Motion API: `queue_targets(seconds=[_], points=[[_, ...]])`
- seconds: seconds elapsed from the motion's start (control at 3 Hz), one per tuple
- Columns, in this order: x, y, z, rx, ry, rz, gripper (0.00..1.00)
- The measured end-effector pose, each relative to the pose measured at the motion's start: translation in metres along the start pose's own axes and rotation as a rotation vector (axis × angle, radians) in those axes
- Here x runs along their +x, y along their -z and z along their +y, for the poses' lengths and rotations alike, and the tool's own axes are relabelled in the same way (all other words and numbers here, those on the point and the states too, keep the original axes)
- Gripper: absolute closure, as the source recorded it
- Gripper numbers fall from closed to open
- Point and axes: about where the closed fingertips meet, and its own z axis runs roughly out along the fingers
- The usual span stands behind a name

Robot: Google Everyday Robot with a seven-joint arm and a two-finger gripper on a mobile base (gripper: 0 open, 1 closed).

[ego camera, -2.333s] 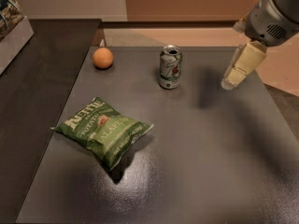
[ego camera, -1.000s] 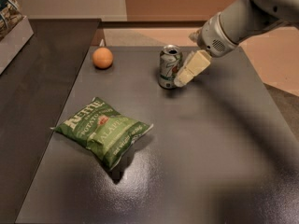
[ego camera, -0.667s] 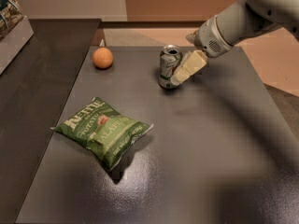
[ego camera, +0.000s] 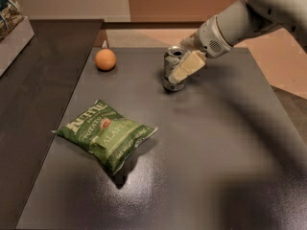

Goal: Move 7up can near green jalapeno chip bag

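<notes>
The 7up can [ego camera: 169, 67] stands upright at the back middle of the dark table [ego camera: 220, 147], its silver top showing. My gripper [ego camera: 179, 74] reaches in from the upper right and sits right at the can, covering its right side. The green jalapeno chip bag [ego camera: 106, 133] lies crinkled at the front left of the table, well apart from the can, down and to the left of it.
A round orange fruit [ego camera: 105, 59] sits at the table's back left. A dark counter [ego camera: 38, 95] adjoins the table on the left, with a box of goods [ego camera: 12, 18] on its far end. The floor drops off behind and right of the table.
My arm has swung left from the right side of the table until the gripper is against the can. The can, bag and orange have stayed put.
</notes>
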Motion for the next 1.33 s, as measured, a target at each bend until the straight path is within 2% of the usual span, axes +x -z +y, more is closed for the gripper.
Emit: queue_targets(seconds=[0.67,1.0,1.33], points=[[-0.002,-0.003,0.005,-0.035,0.003,-0.013,0.64],[-0.010,-0.001,0.013,-0.057,0.031,-0.024,0.87],[-0.026,-0.003,0.033,-0.110,0.087,-0.046,1.00]])
